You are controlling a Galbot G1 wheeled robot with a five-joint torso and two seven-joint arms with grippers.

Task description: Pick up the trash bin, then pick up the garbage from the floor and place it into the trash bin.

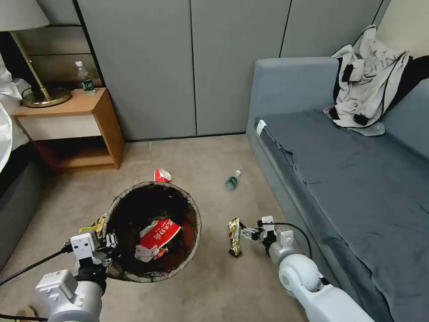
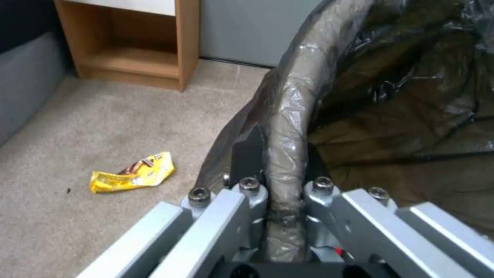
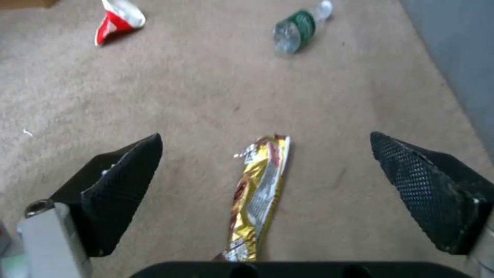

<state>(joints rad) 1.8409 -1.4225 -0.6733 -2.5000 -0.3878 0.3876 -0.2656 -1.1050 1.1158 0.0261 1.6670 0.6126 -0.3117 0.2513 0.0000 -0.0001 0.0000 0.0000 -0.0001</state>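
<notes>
Two hands: left hand (image 2: 285, 181) grips bin (image 1: 193, 210) rim; right hand (image 3: 265, 170) wide over gold wrapper (image 3: 260, 193).

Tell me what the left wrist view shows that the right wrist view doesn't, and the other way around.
Left wrist view alone: the left end effector shut on the rim of the trash bin with its dark liner, a yellow snack wrapper on the carpet beside it, and the wooden nightstand. Right wrist view alone: the right end effector open over a gold wrapper lying between its fingers, a red-and-white carton, and a green-labelled bottle. Both share the beige carpet.
</notes>
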